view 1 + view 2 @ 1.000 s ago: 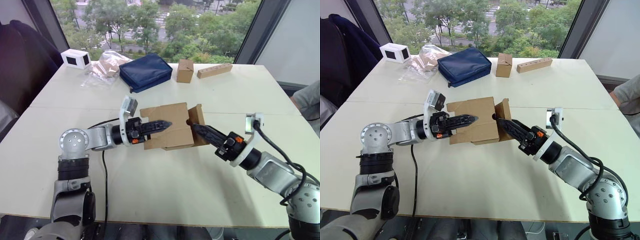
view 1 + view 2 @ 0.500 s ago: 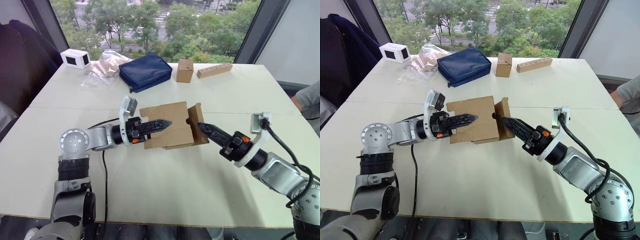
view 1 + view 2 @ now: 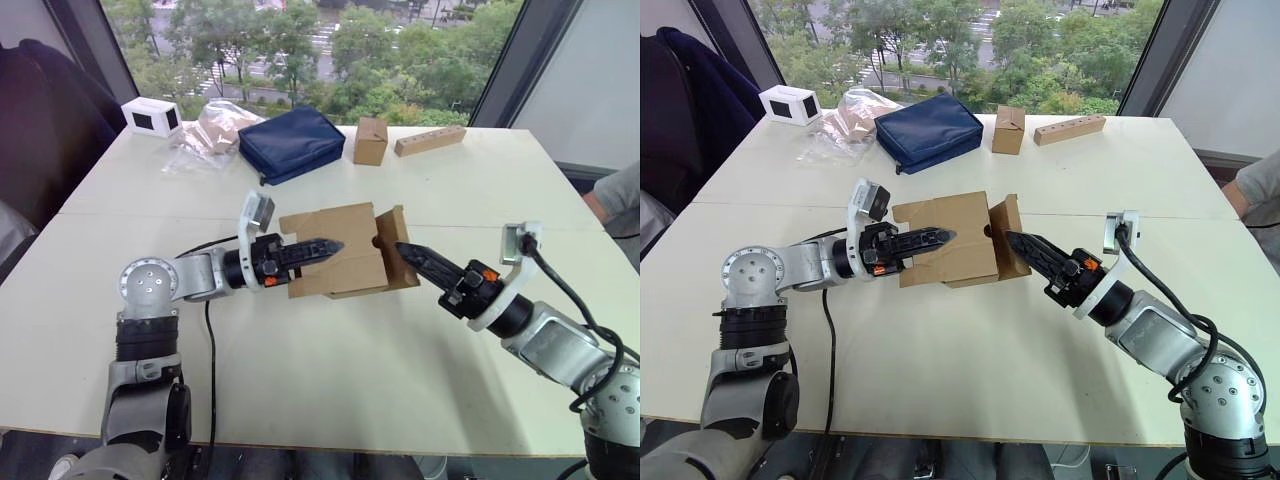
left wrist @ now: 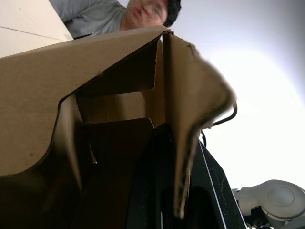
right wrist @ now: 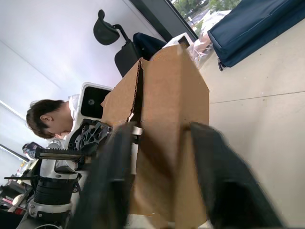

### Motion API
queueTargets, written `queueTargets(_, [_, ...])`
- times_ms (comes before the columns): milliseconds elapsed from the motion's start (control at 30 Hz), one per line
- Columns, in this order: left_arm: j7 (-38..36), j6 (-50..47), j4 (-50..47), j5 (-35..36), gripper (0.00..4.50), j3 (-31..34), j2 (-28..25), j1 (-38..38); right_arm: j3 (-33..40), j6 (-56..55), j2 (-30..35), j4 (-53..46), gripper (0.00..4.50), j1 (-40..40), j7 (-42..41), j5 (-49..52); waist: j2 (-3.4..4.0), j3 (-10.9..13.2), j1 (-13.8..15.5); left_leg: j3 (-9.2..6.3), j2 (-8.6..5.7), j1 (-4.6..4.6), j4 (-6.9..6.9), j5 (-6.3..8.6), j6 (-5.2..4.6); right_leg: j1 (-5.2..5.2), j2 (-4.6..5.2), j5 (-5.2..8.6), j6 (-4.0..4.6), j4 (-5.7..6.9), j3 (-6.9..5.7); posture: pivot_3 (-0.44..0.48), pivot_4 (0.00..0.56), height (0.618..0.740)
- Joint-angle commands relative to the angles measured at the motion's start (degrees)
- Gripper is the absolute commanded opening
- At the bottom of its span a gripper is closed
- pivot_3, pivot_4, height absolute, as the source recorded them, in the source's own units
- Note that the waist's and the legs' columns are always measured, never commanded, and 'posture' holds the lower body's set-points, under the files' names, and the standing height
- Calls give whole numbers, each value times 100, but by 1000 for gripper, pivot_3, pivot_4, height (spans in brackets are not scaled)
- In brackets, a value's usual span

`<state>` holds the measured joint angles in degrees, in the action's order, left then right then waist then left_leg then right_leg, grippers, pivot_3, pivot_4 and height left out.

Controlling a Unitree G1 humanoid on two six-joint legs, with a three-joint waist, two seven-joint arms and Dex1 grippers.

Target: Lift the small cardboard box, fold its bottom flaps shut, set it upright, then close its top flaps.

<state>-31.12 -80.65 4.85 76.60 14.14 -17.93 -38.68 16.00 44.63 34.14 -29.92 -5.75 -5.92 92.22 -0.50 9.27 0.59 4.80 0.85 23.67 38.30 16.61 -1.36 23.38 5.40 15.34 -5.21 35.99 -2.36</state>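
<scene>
The small cardboard box (image 3: 340, 265) is held up on its side above the table's middle, its open ends facing left and right. My left gripper (image 3: 333, 245) is shut on the box's near wall. In the left wrist view one black finger (image 4: 152, 191) is inside the box (image 4: 43, 119) and the wall's edge runs down between the fingers. My right gripper (image 3: 400, 249) is open at the box's right end, where a flap (image 3: 395, 250) stands out. In the right wrist view its two fingers (image 5: 109, 181) straddle that flap (image 5: 171, 105).
At the table's far side are a white box (image 3: 152, 118), a plastic bag (image 3: 212, 133), a navy pouch (image 3: 292, 143), a smaller brown box (image 3: 370, 141) and a wooden block (image 3: 428, 141). A person's sleeve (image 3: 620, 200) shows at the right edge.
My right gripper has drawn back a little to the right, from against the box's right end to the flap's edge. The left gripper and the box have stayed put.
</scene>
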Motion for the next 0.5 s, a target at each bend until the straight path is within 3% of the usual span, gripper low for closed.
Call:
queueTargets(33, [-76, 66, -154, 55, 0, -44, 6, -32, 21, -85, 49, -97, 1352, -78, 14, 10, 0, 0, 0, 0, 0, 0, 0, 0, 0, 0, 0, 0, 0, 0, 0, 0, 150, 740])
queueTargets(500, [-112, 66, -185, 104, 0, -65, -33, -17, -123, -145, -30, -153, 1352, -199, 63, -484, 0, 0, -1, 0, 0, 0, 0, -2, 3, 0, -4, -1, -1, 1, 0, 0, 150, 740])
